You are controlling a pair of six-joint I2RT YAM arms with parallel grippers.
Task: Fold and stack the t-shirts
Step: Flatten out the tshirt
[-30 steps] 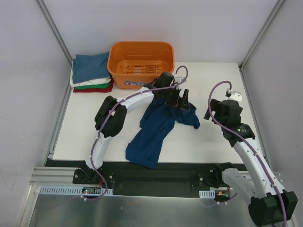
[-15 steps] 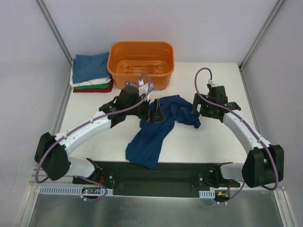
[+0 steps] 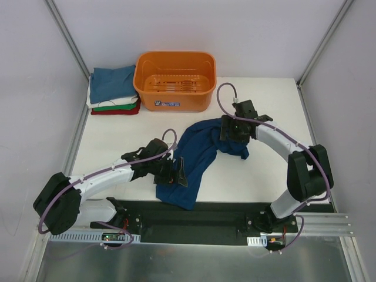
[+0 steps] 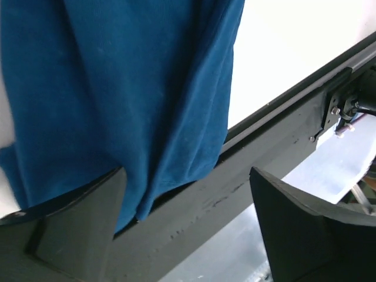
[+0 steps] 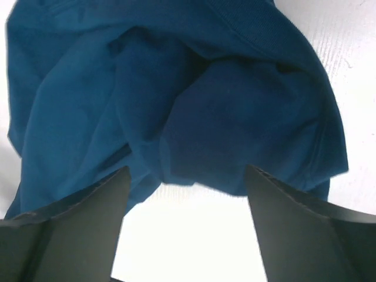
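The white surface (image 3: 270,100) carries the dark blue t-shirt (image 3: 197,154), unfolded and rumpled, its long axis slanting from far right to the near edge, where its lower end overhangs the black rail (image 3: 235,214). Behind it the orange basket (image 3: 141,76) looks empty, with the stack of folded t-shirts (image 3: 111,85) just to its left. The left fingers (image 4: 294,229) stand wide at the shirt's near end and the right fingers (image 5: 305,223) wide at its bunched far end, neither gripping it.
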